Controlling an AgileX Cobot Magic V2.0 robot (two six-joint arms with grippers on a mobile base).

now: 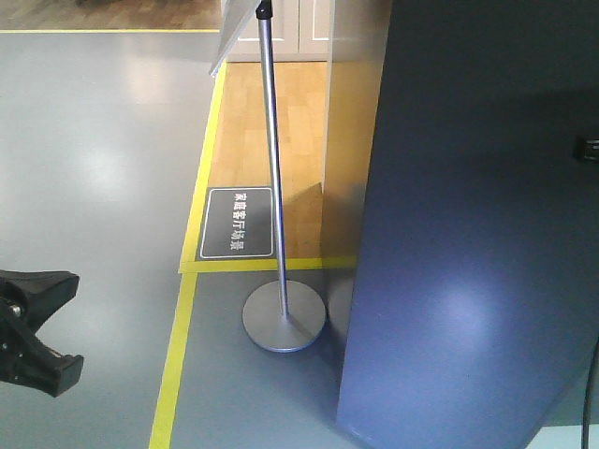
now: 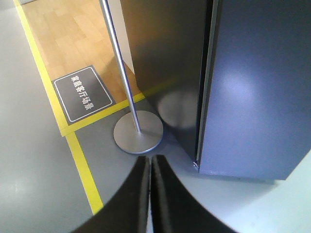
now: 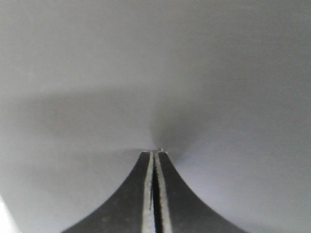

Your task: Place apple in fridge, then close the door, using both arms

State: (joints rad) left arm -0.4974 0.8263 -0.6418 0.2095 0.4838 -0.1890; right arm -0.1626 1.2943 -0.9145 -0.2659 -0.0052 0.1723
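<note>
Door (image 2: 257, 87) is the thing in play: dark grey slab filling the right of the front and left-wrist views, tall, long axis vertical. In the left-wrist view only a thin seam separates it from the fridge (image 2: 165, 63) body, but it still stands well ajar, not latched as far as I can tell.

Right gripper (image 3: 154, 154) is pinched closed, empty, tips touching or just off a flat grey surface that fills its view, probably the door face, so I'd say right arm is nearer and does the final push, straight into the panel.

Left gripper (image 2: 149, 160) also closed, holding nothing, hanging above the floor near the sign stand base (image 2: 138, 132), door to its right and farther off.

Apple not visible in any view; presumably inside the fridge, can't confirm.
</note>
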